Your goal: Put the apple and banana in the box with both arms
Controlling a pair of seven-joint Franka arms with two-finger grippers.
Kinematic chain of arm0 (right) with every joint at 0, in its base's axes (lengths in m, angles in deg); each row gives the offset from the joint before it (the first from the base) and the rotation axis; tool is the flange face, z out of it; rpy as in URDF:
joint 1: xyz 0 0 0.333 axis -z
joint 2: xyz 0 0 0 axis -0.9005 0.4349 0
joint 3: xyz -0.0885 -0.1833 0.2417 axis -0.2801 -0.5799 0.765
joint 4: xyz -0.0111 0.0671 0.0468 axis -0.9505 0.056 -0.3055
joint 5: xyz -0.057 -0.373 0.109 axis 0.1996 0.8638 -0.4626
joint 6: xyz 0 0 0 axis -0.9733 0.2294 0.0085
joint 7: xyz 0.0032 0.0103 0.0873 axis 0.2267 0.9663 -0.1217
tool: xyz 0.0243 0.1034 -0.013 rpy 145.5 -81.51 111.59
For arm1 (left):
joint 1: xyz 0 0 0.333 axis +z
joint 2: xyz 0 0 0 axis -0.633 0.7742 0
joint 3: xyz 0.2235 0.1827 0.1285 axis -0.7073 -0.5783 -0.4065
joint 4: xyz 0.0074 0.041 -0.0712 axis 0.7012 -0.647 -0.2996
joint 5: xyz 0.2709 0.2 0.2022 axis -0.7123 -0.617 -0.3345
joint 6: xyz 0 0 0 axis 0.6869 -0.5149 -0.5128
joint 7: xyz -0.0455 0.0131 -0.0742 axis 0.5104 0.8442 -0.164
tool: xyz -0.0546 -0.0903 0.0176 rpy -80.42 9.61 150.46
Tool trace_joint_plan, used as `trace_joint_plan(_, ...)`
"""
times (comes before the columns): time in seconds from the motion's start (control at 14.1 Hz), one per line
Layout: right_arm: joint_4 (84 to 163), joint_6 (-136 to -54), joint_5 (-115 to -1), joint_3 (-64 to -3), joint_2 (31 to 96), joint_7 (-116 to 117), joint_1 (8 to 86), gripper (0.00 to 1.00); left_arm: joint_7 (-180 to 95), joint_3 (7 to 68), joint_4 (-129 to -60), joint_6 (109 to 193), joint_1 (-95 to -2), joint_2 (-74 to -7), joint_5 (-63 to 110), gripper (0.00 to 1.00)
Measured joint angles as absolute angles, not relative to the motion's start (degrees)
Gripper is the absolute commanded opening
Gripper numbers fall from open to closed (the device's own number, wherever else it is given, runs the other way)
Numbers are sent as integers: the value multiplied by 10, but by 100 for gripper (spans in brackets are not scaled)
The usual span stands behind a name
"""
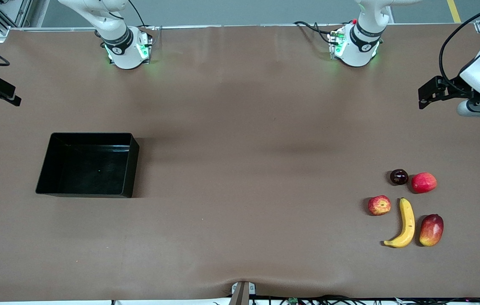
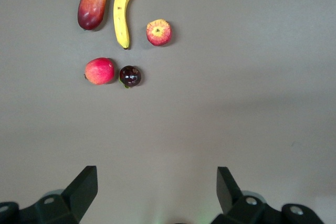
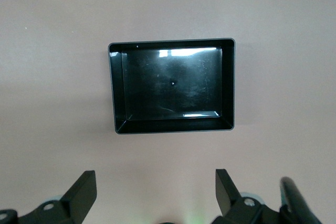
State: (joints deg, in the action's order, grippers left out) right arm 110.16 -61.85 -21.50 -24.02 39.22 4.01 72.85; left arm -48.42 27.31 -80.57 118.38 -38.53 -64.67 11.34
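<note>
The apple point(image 1: 379, 205), red streaked with yellow, lies on the table at the left arm's end, beside the yellow banana point(image 1: 404, 223). Both show in the left wrist view, the apple point(image 2: 158, 32) and the banana point(image 2: 124, 10). The black box point(image 1: 89, 167) stands empty at the right arm's end and sits near the middle of the right wrist view point(image 3: 227, 85). My left gripper point(image 2: 156, 174) is open and empty, high over bare table at the left arm's end, its hand point(image 1: 479, 106) at the front view's edge. My right gripper point(image 3: 155, 177) is open and empty, high over bare table beside the box.
A red-and-yellow mango point(image 1: 431, 229) lies beside the banana. A smooth pink-red fruit point(image 1: 423, 182) and a small dark round fruit point(image 1: 399, 176) lie farther from the front camera than the apple. The brown table mat point(image 1: 240, 169) stretches between the box and the fruits.
</note>
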Motion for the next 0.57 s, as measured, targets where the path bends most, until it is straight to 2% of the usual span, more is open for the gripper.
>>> trace_joint_plan(0.57, 1102, -619, -215, -241, 393, 40, 729, 100, -484, 272, -804, 1196, -384, -626, 113, 100)
